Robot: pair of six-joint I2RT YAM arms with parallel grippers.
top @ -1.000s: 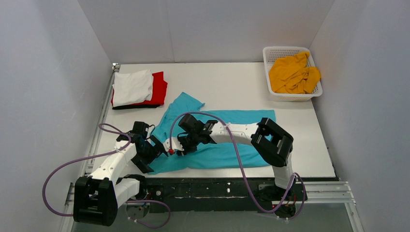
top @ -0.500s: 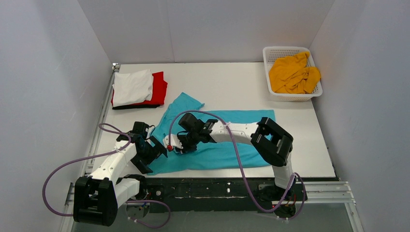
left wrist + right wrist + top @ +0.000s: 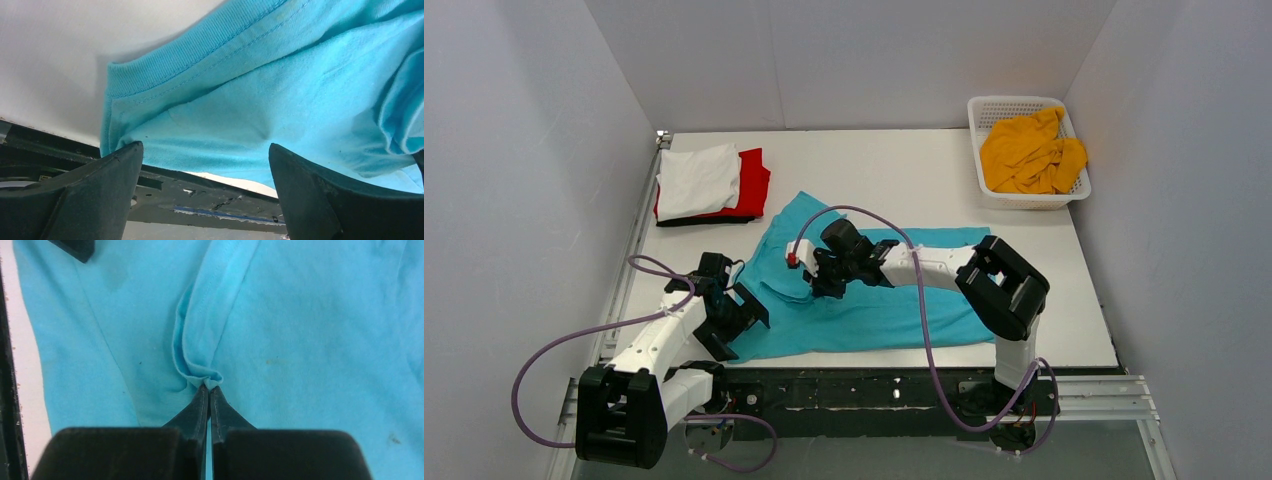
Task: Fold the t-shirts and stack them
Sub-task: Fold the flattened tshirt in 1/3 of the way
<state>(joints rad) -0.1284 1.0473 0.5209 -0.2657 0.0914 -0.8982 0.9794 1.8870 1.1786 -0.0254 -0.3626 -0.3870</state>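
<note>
The turquoise t-shirt (image 3: 894, 300) lies spread on the table's middle, with its near-left part lifted into a fold. My right gripper (image 3: 816, 282) is shut on a pinch of that fold (image 3: 209, 382), just above the cloth. My left gripper (image 3: 746, 312) is open at the shirt's near-left corner. In the left wrist view the hemmed corner (image 3: 150, 100) hangs just beyond my open left gripper (image 3: 204, 146), and one fingertip (image 3: 127, 152) touches it. A white shirt (image 3: 696, 180) lies folded on a red one (image 3: 754, 182) and a black one (image 3: 694, 221) at the back left. The mustard-yellow shirt (image 3: 1029, 152) is crumpled.
A white lattice basket (image 3: 1014, 102) at the back right holds the yellow shirt. White walls enclose the table on three sides. A black rail (image 3: 874, 385) runs along the near edge, and a metal rail (image 3: 639, 230) runs along the left edge.
My right gripper has moved away from the near edge and to the right, drawing the pinched turquoise cloth with it. My left arm has stayed nearly still, jaws open.
</note>
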